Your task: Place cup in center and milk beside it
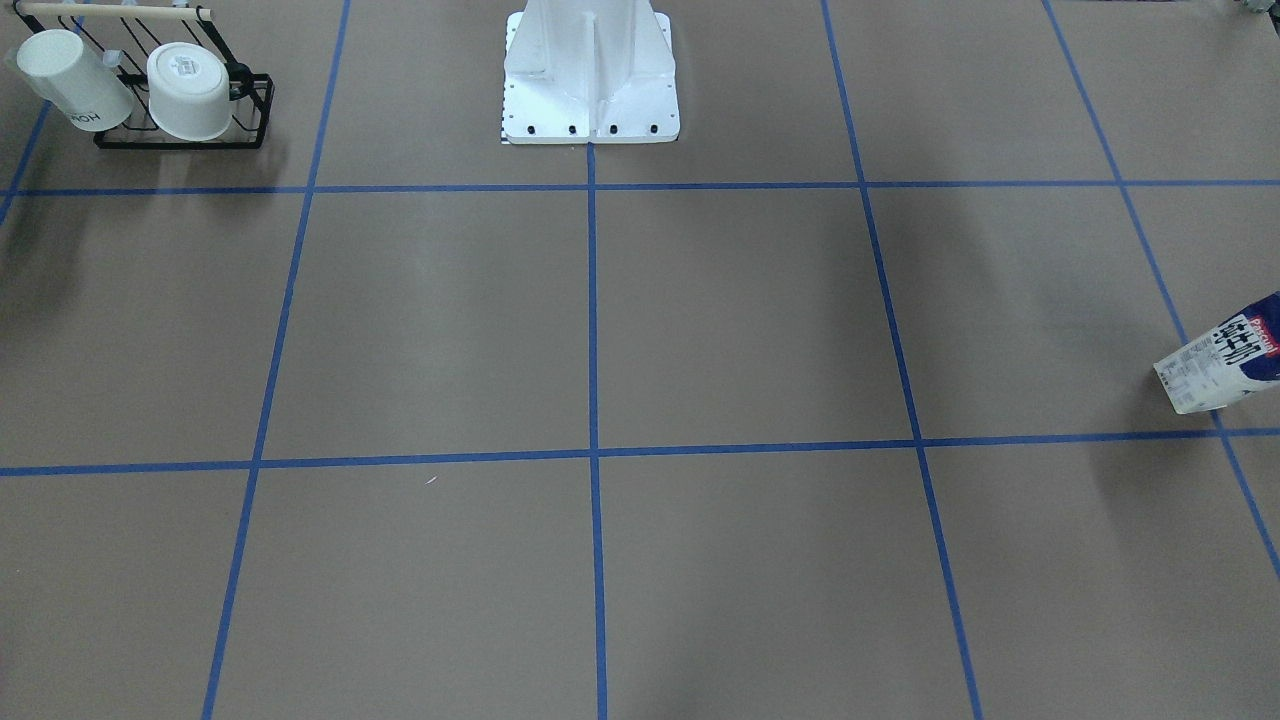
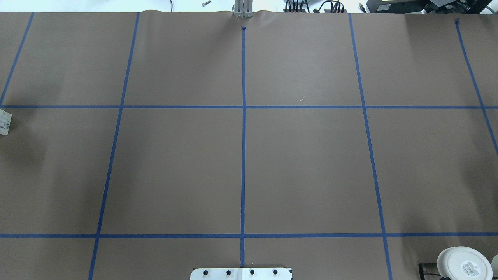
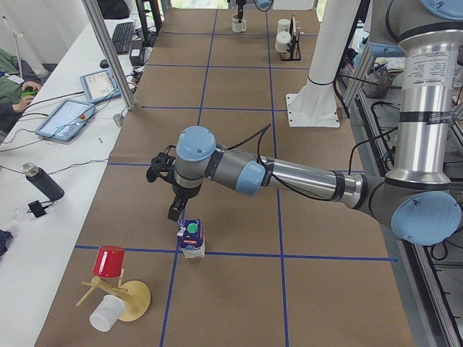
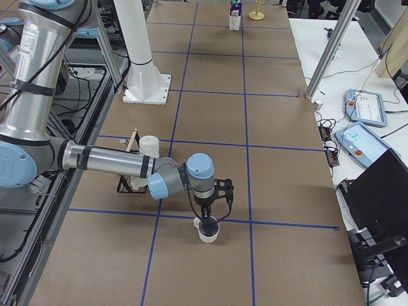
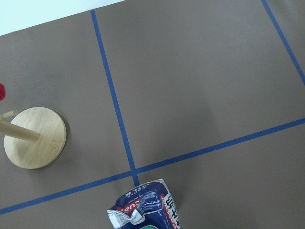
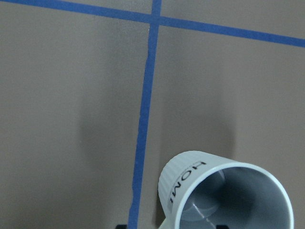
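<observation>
The cup, a small white mug with black "HOME" lettering and a grey inside [image 6: 224, 191], stands upright on the brown table just below my right wrist camera. In the exterior right view it [image 4: 208, 232] sits right under my right gripper [image 4: 208, 219], whose fingers reach down at its rim; I cannot tell whether they are open or shut. The milk carton [image 3: 192, 239] stands near the table's left end, beside a blue tape crossing, and also shows in the left wrist view [image 5: 145, 210] and the front view [image 1: 1225, 355]. My left gripper [image 3: 176, 214] hangs just above it; it is open.
A black wire rack [image 1: 180, 138] near the robot's right holds a second lettered mug [image 1: 75, 80] and a wider plain white cup [image 1: 190, 90]. A wooden stand [image 3: 119, 300] with a red cup [image 3: 110, 260] stands beyond the milk. The robot's white base [image 1: 590, 90] is at mid-table.
</observation>
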You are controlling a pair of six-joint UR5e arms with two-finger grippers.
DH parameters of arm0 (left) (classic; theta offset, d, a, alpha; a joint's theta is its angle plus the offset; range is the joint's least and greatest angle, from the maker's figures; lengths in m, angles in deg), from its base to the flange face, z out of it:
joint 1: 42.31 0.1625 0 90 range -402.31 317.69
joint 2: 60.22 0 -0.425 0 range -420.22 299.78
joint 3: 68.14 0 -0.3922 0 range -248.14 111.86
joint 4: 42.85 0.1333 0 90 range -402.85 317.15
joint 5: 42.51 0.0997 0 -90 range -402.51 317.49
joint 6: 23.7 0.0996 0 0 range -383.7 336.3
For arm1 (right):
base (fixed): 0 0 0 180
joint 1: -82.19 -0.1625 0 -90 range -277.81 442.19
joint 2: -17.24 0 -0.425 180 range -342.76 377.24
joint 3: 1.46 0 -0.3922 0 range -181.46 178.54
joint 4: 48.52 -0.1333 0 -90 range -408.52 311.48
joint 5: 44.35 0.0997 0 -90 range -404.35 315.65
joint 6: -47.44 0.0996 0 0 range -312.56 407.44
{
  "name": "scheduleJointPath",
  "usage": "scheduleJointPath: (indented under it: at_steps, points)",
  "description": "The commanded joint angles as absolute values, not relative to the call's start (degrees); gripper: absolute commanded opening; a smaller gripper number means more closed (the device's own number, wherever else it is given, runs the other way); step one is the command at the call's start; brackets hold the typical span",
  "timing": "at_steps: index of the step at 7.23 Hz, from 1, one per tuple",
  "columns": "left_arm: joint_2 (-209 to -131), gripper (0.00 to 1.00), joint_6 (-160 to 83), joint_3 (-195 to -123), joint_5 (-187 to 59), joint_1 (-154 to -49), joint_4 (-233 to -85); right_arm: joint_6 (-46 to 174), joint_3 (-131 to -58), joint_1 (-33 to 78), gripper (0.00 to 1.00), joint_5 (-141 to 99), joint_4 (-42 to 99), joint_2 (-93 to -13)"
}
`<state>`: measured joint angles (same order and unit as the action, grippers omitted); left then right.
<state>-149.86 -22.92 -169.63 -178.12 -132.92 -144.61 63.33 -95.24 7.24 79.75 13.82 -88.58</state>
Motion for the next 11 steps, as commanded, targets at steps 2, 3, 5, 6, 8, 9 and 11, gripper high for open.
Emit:
scheduleJointPath:
  at_steps: [2,3,5,6,8,9,11]
  points:
    - [-149.52,0.98,-22.91,-169.39,-178.12,-132.92,-145.41,62.56,-94.37,10.45,0.0,76.61,13.79,-87.97]
    - [-149.43,0.98,-22.91,-169.3,-178.12,-132.92,-145.41,61.68,-94.8,10.64,0.0,76.59,13.79,-87.45]
    - [-149.16,0.98,-22.91,-169.38,-178.12,-132.92,-145.42,61.06,-98.9,10.3,0.0,77.46,14.14,-86.05]
    - [-149.08,0.98,-22.82,-169.39,-178.12,-132.92,-145.42,61.06,-102.24,10.03,0.0,78.34,14.32,-85.69]
    - [-149.08,0.98,-22.82,-169.3,-178.21,-133.01,-145.42,61.76,-106.48,9.85,0.0,85.87,14.41,-80.89]
    - [-148.55,0.98,-22.82,-169.38,-178.21,-132.92,-145.42,62.46,-105.97,11.07,0.0,90.08,14.84,-73.02]
    - [-148.28,0.98,-22.82,-169.39,-178.21,-132.92,-145.42,78.46,-106.41,18.5,0.0,94.78,16.95,-63.15]
